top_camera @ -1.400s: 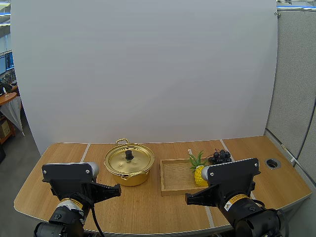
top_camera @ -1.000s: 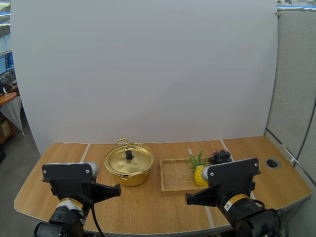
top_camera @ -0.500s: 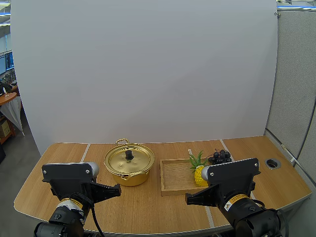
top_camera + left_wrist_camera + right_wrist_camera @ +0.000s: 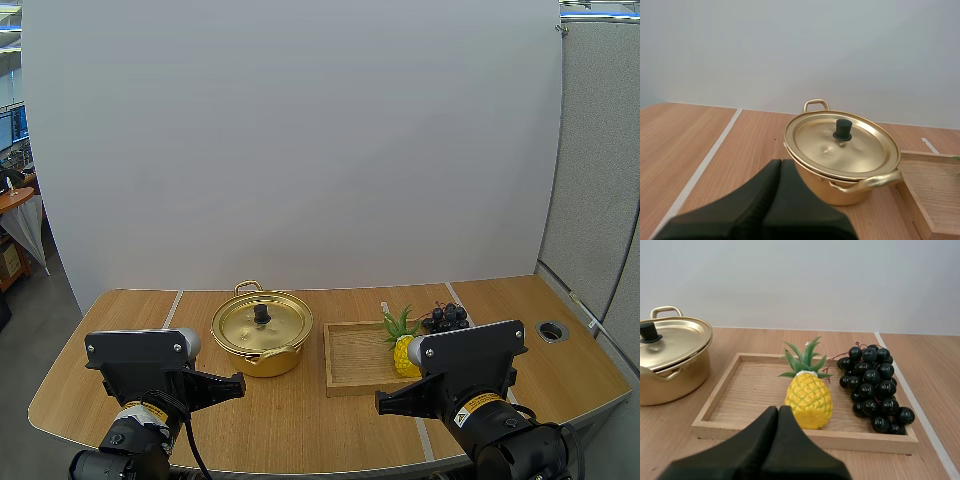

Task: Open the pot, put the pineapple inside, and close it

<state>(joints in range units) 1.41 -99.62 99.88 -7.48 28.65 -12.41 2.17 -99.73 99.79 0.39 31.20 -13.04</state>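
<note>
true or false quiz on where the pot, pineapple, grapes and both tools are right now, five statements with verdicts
1. The lid sits on the pot. True.
2. The pineapple is inside the pot. False: it stands in the wooden tray.
3. The grapes lie in the wooden tray beside the pineapple. True.
4. The left tool grips the lid's knob. False: it is shut on nothing, short of the pot.
5. The right tool is shut on nothing, near the pineapple. True.
</note>
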